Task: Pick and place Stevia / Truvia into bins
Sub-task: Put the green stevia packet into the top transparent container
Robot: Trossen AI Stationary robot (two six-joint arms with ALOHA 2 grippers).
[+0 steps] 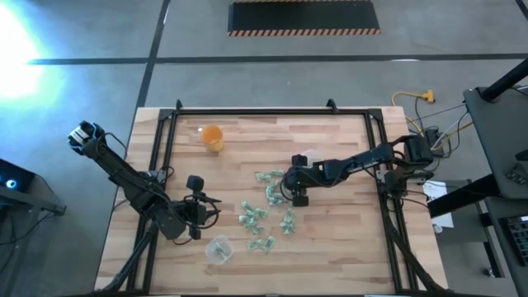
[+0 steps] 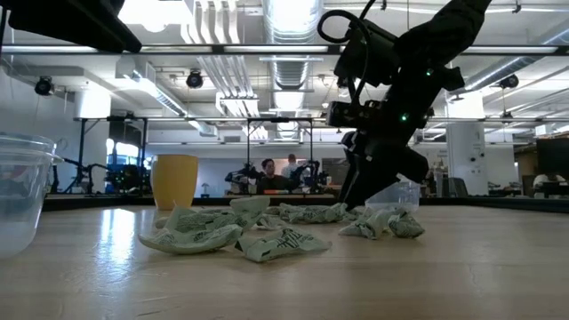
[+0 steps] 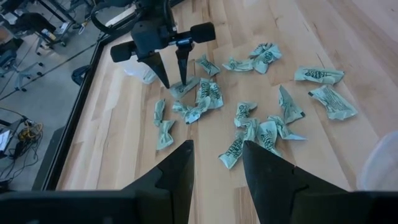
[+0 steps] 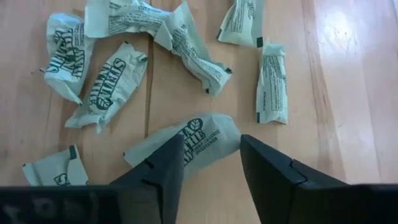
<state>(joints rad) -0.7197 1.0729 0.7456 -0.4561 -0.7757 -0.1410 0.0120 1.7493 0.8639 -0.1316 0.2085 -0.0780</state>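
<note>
Since the Stevia sachets [image 1: 266,216] strewn mid-table are light, limp, crumpled paper, right gripper [image 4: 210,163], jaws apart over one sachet [image 4: 186,144], should probably pinch its raised middle; left gripper [image 3: 217,167] waits, jaws apart.

The right hand [image 1: 300,198] points down with fingers parted, tips at the desk [image 1: 346,239]; the left hand [image 1: 195,183] hovers open nearer the desk's front edge.
</note>
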